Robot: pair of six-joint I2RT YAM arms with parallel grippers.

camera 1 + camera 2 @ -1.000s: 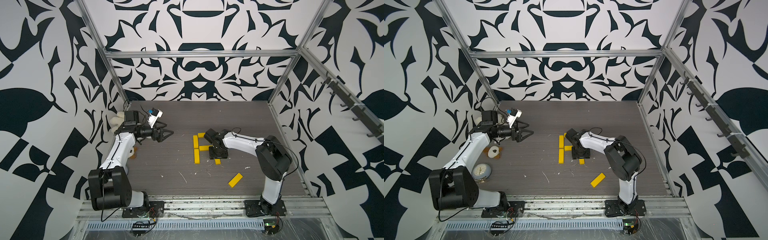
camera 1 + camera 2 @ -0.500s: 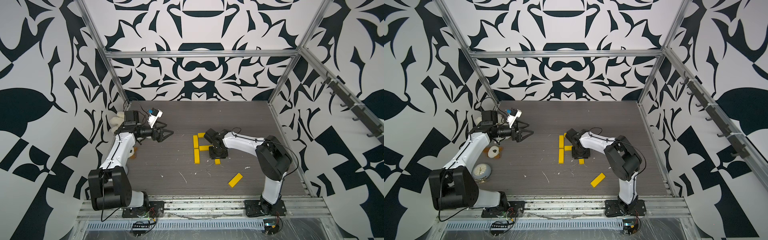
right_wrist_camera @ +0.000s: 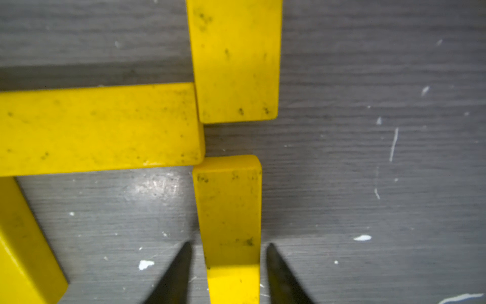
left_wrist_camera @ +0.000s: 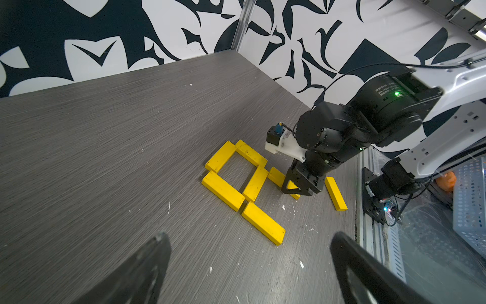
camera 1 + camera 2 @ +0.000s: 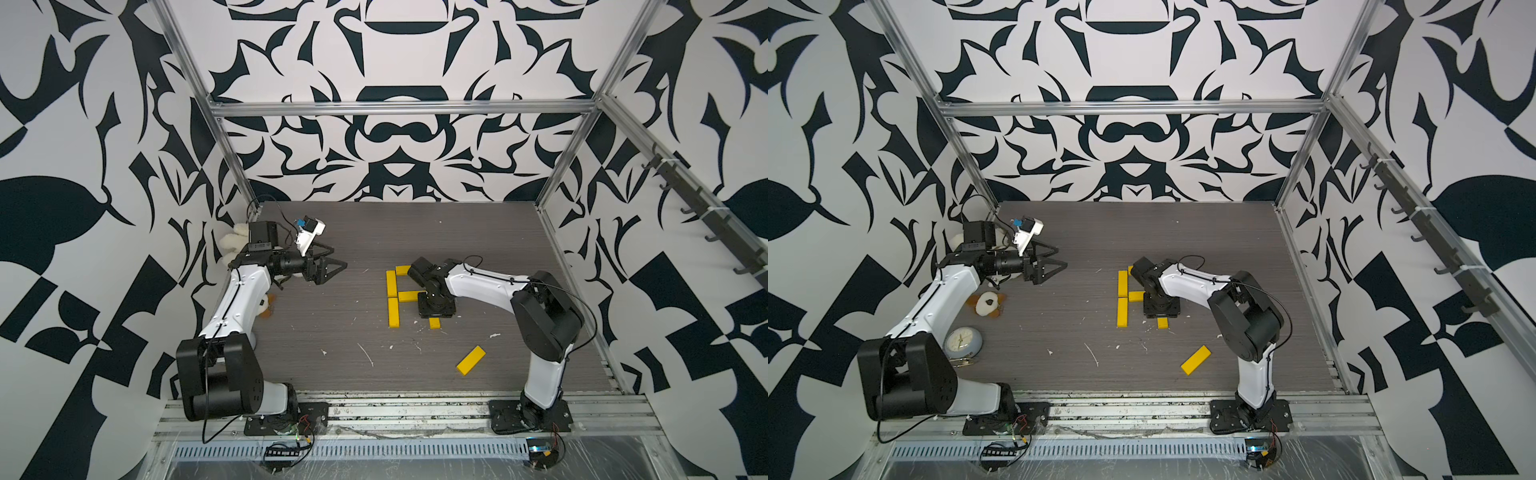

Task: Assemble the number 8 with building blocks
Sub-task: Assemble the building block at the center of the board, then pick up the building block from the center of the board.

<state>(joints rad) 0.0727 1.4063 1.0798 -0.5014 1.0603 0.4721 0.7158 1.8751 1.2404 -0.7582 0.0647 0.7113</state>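
Six building blocks [image 4: 222, 190] sit in our number 8 [image 5: 392, 282] mid-tabletop [image 5: 332, 332], right tool [image 3: 228, 246] released astride the lower-right upright [image 3: 228, 210], left tool [image 5: 338, 257] open and idle; we need the loose seventh block [image 5: 471, 360] as bottom crossbar.

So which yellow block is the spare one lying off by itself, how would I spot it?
Start at the grey table, then find the half-built yellow figure near its middle. Between that figure and the front rail, towards the right arm, lies one yellow bar. Unlike the others, it sits slanted and touches no other bar.
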